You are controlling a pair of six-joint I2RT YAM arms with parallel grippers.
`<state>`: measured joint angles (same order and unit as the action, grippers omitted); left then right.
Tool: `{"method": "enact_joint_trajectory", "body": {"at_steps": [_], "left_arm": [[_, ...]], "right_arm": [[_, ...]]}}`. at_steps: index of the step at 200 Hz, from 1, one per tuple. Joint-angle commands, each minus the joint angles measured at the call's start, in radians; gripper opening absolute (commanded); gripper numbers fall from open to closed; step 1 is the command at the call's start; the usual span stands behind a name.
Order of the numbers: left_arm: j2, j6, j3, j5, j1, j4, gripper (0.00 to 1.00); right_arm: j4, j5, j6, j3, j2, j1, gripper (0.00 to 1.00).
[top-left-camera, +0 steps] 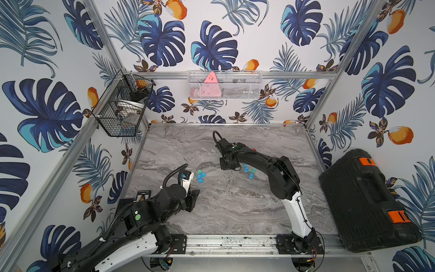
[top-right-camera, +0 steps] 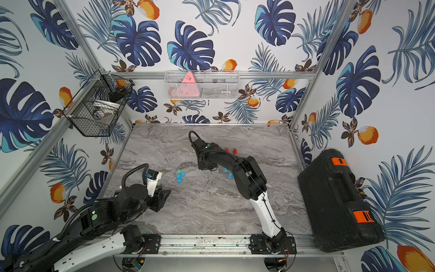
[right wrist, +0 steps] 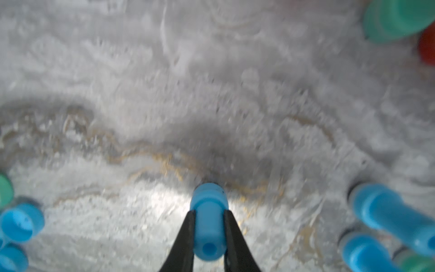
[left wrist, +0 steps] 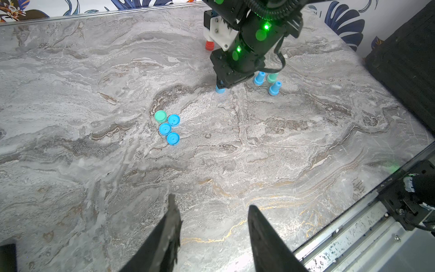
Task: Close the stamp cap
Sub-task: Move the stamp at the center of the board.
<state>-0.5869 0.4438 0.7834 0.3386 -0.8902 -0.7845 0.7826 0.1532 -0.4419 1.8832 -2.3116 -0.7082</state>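
Wire basket: black, hung on the side wall on the left tool's side, well above the table; inside are white round dishes and something orange, the rest is not clear.
Mesh basket: white, on the back wall beyond both tools; it holds a pink triangular thing and some small dark things that I cannot name.
Black case: with orange latches, off the table on the right tool's side.
Right tool: pinching the narrow neck of a blue stamp, which is upright with its wide end down at the table surface.
Left tool: spread, holding nothing, well above the table.
Caps: three blue and one green, a tight group on the table between the two tools, apart from both.
Other stamps: three blue and one green, upright, just beside the right tool, on its side away from the caps.
Red stamps: beyond the right tool toward the back wall, partly hidden by its arm.
In the way: in both top views the right tool's wrist covers the held stamp.
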Motion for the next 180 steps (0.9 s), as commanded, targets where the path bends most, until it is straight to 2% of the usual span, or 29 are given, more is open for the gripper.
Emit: {"method": "enact_joint_trajectory", "body": {"at_steps": [1, 50, 77, 141, 180], "left_arm": [[0.005, -0.005, -0.001, -0.001, -0.001, 0.024, 0.51], [-0.001, -0.01, -0.001, -0.008, -0.001, 0.026, 0.51], [0.004, -0.011, -0.002, -0.011, -0.001, 0.029, 0.51], [0.002, -0.014, -0.002, -0.012, -0.001, 0.028, 0.51], [0.002, -0.014, 0.0, -0.013, -0.001, 0.03, 0.52]], "right_arm": [[0.14, -0.02, 0.05, 0.091, -0.097, 0.034, 0.19], [0.247, 0.028, 0.081, 0.445, -0.303, 0.072, 0.19], [0.273, 0.027, 0.083, 0.581, -0.378, 0.088, 0.19], [0.27, 0.033, 0.085, 0.714, -0.449, 0.095, 0.21], [0.266, 0.034, 0.088, 0.702, -0.439, 0.095, 0.25]]}}
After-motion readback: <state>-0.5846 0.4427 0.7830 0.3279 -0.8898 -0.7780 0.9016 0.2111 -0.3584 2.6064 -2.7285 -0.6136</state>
